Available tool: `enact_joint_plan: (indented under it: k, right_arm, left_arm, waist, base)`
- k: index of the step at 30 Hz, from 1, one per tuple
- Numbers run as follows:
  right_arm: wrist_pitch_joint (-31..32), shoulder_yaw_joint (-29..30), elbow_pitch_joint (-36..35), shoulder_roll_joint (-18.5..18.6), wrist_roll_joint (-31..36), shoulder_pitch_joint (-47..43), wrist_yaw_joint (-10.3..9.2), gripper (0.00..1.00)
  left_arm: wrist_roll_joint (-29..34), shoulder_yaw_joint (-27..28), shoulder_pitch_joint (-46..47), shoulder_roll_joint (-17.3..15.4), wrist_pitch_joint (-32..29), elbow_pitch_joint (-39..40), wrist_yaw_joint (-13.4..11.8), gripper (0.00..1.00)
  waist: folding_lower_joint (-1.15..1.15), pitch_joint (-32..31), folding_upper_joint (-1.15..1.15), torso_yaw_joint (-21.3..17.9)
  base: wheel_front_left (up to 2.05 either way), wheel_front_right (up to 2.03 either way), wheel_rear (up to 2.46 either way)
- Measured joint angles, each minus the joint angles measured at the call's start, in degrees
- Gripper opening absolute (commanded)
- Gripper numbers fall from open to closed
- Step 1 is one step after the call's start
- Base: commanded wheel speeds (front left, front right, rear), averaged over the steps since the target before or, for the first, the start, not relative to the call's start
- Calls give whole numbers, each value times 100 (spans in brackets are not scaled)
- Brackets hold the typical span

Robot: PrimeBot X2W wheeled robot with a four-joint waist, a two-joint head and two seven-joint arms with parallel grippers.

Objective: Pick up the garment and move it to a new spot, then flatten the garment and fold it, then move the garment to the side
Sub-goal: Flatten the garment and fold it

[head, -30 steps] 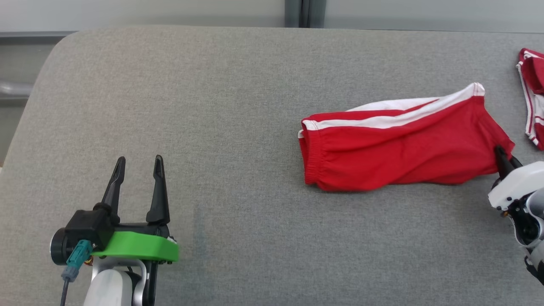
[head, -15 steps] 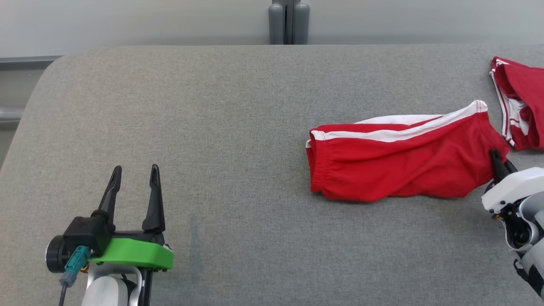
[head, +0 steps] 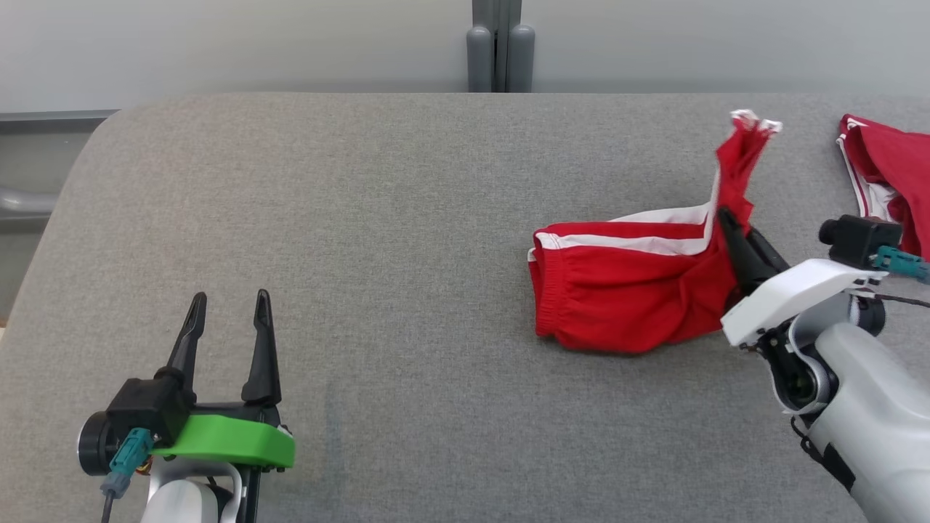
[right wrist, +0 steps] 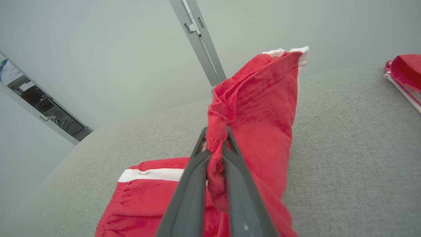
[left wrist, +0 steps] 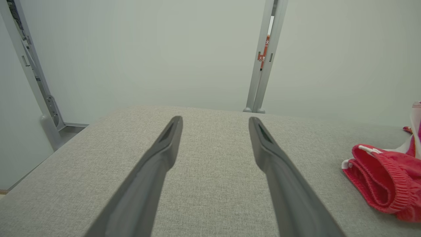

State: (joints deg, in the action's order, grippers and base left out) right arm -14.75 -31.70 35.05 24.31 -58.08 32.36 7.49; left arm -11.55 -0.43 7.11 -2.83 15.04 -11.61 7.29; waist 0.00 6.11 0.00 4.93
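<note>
so the right gripper is pinching the red garment near its right end, fingers squeezed together with a fold of red cloth bunched between them. it's showing really clearly in the right wrist view, where the gripper is clamping an edge of the garment. the pinched end is standing up off the grey padded table, with the white-trimmed hem poking up above the fingers, while the elastic waistband end is lying flat on the table to the left. the whole thing is sitting on the right half of the table, white stripes running along its far edge.

the left gripper is hanging out at the lower left of the head view, fingers spread apart, well apart from the garment. in the left wrist view that gripper is pointing across the table, with the waistband end of the garment peeking in at the right edge.

another red and white piece of clothing is lying at the far right edge of the table, near the lifted hem but not touching it.
</note>
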Motion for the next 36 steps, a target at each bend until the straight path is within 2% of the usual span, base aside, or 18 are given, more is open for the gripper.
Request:
enact_joint_plan:
  k: [10,26,34,35,36]
  right_arm:
    - [-5,-486,-677,-385,455,-606,0,0]
    - [-24,-103,-1007,-1177,790,-1016,0,0]
    - [-21,-332,-887,-1267,1140,-1225,-1,0]
    - [-21,-358,-865,-1273,1141,-1255,-1,13]
    - [-21,-375,-843,-1271,1154,-1275,0,85]
  left_arm:
    - [-163,-100,-94,0,0,38,-35,100]
    - [-249,-238,-97,0,0,48,-136,100]
    - [-266,-327,-96,0,0,24,-176,100]
    - [-276,-330,-97,0,0,21,-178,100]
    - [-278,-328,-99,0,0,19,-181,100]
  waist:
    - [0,13,0,246]
    - [0,96,0,398]
    - [0,72,0,460]
    - [0,68,0,463]
    - [0,63,0,464]
  base:
    - [0,0,0]
    - [0,0,0]
    - [0,0,0]
    - [0,0,0]
    - [0,0,0]
